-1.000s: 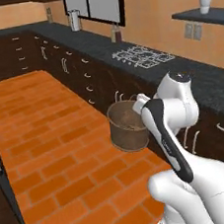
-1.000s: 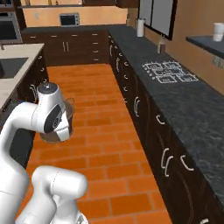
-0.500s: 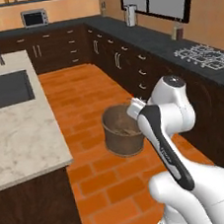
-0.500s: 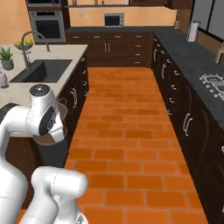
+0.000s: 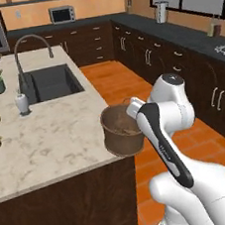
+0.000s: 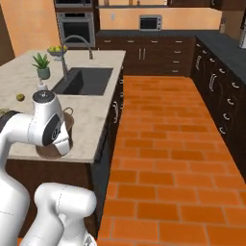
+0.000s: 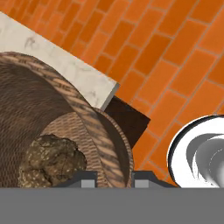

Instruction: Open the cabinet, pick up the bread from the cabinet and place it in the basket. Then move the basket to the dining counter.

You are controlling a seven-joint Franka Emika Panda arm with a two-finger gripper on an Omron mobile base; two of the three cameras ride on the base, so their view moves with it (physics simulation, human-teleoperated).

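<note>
Holding the basket (image 5: 122, 132) by its rim, your fingers (image 7: 85, 179) are clenched on the near wall, one inside and one outside. Bread (image 7: 51, 162) is already in it, so the cabinet and pick steps look done. Basket hangs over the corner edge of the dining worktop (image 5: 52, 137); I can't tell if its base touches the stone. Left for you: set it fully on, then release.

I get even, bright, rendered light with soft edges and low resolution throughout. The pale beige speckled stone counter (image 5: 52, 137) reads brightest; the round brown woven basket's (image 7: 65, 131) interior sits in shadow.
</note>
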